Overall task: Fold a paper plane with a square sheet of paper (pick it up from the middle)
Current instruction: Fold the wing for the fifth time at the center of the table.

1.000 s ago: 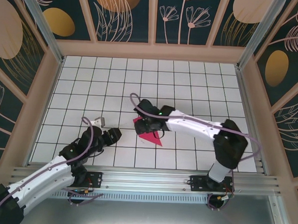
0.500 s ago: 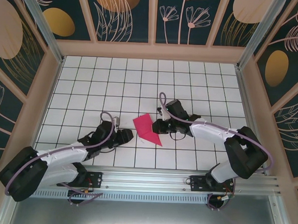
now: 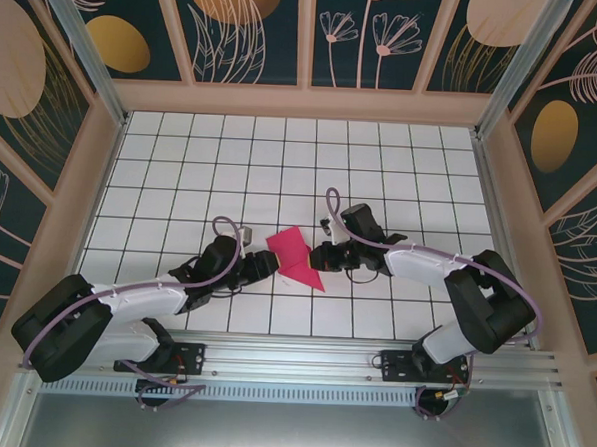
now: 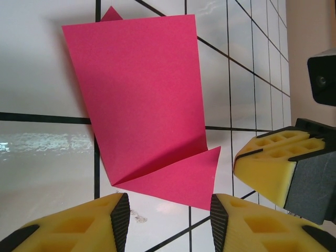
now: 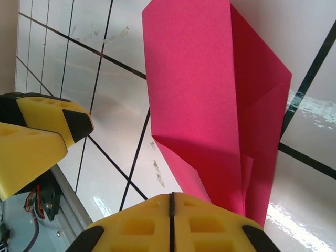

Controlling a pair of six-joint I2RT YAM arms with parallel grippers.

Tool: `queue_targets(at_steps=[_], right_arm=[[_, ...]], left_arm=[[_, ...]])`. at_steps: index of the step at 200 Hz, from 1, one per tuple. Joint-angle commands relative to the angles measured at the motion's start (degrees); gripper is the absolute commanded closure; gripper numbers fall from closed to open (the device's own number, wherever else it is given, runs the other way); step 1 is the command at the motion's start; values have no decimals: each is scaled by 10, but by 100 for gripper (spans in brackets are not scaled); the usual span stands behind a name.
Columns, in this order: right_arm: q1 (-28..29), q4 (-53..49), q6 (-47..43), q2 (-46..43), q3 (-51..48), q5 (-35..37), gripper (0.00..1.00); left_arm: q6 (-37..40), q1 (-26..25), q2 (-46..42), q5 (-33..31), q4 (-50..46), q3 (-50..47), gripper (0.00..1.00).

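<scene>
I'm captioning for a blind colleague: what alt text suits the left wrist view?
Folded pink-red paper lies on a white tiled table, a triangular flap at its near end. The left hand is open just below it; the right hand, closed, sits at the right edge.

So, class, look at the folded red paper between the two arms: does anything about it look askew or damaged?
Yes. The folded paper lies skewed to the tile lines, and its layers do not match: a small corner pokes out at one edge, a triangular flap juts beyond another. No tear shows.
</scene>
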Motion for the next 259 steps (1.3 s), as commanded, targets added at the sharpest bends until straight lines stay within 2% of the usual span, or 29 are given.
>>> queue_targets(at_steps=[1, 143, 259], right_arm=[[1, 17, -18, -2, -5, -19, 91], [-27, 41, -24, 71, -5, -5, 90], [-51, 67, -8, 124, -28, 5, 90]], left_arm=[[-11, -6, -3, -7, 30, -11, 53], [-15, -8, 50, 13, 59, -7, 51], [-57, -16, 154, 14, 88, 38, 47]])
